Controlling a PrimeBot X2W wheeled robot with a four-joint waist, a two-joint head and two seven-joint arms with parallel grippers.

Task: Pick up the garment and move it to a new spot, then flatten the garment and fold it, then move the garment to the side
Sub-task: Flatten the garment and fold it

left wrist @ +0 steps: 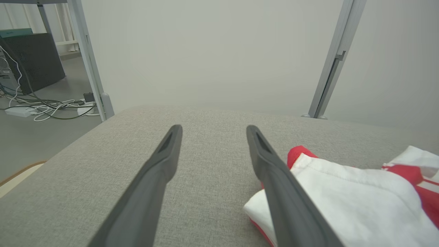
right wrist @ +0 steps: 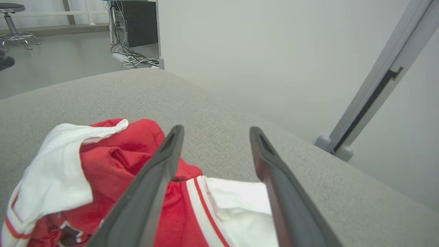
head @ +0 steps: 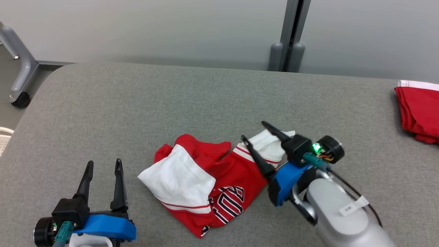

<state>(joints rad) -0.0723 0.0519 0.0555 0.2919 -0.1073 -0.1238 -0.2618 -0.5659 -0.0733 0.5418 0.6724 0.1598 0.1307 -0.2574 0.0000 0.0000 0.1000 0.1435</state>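
We see the garment (head: pixel 233 178) crumpled at the table's (head: pixel 137 103) near middle. Our right gripper (head: pixel 253 130) hovers there, fingers released, likely ready to flatten it. Our left gripper (head: pixel 104 162) waits spread at the table's front left.

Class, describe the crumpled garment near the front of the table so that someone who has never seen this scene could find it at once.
Start at the grey padded table. Near the middle of its front edge, by the open right end effector, lies a red-and-white jersey. Unlike the folded red cloth at the table's right edge, it is rumpled and bears dark lettering.
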